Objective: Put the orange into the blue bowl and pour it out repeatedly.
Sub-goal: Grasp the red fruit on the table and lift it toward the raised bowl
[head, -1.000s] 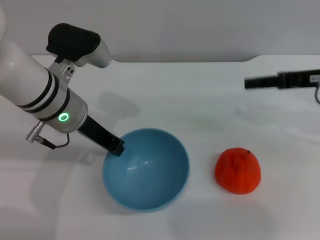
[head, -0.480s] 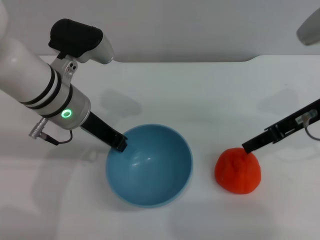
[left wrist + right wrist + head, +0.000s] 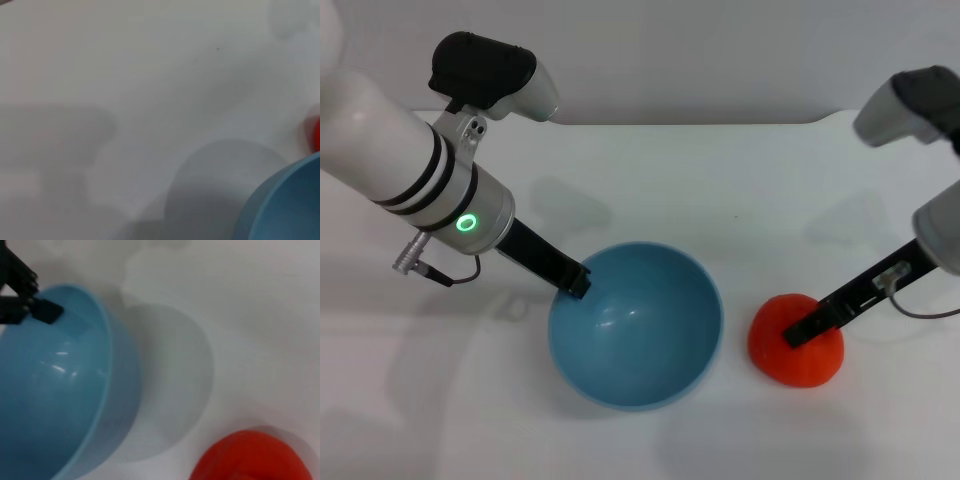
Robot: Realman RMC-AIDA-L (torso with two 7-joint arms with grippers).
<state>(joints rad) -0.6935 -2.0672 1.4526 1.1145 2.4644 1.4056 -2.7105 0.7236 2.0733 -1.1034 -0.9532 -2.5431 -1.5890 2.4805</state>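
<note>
The blue bowl (image 3: 650, 335) sits at the table's front middle, mouth up and tipped slightly. My left gripper (image 3: 576, 281) is shut on its left rim. The orange (image 3: 800, 365) lies on the table just right of the bowl, with a small gap between them. My right gripper (image 3: 801, 332) reaches down from the right and rests at the top of the orange. The right wrist view shows the bowl (image 3: 55, 395), the left gripper (image 3: 42, 310) on its rim and the orange (image 3: 250, 462). The left wrist view shows the bowl's edge (image 3: 292, 205) and a sliver of orange (image 3: 316, 134).
The white table (image 3: 720, 200) carries only the bowl and the orange. Its back edge meets a grey wall (image 3: 670, 60). A cable (image 3: 920, 305) hangs from my right wrist.
My left gripper has carried the bowl to the right, nearer the orange. My right arm has swung in from the back right and come down onto the orange's top.
</note>
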